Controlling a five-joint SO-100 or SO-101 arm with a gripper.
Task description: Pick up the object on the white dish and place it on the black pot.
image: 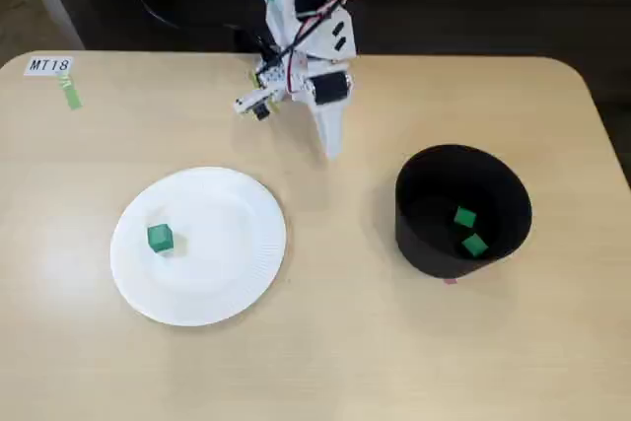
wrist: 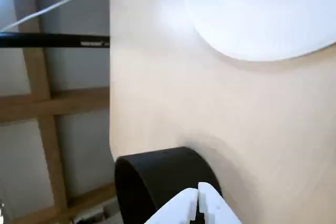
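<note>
A small green cube (image: 160, 237) sits on the left part of the white paper plate (image: 222, 278). The black pot (image: 412, 229) stands to the right in the fixed view and holds two green cubes (image: 469, 231). My white gripper (image: 333, 148) hangs at the back of the table between plate and pot, tip down, apart from both. In the wrist view its fingers (wrist: 181, 209) meet with only a thin seam, shut and empty (wrist: 198, 191). The pot's wall (wrist: 157, 177) lies just behind them and the plate's rim (wrist: 247, 40) is at the top right. The cube on the plate is out of the wrist view.
A paper label reading MT18 (image: 49, 66) with a strip of green tape (image: 71, 96) lies at the table's back left corner. The table's edge (wrist: 110, 103) runs down the left of the wrist view, with a wooden frame beyond it.
</note>
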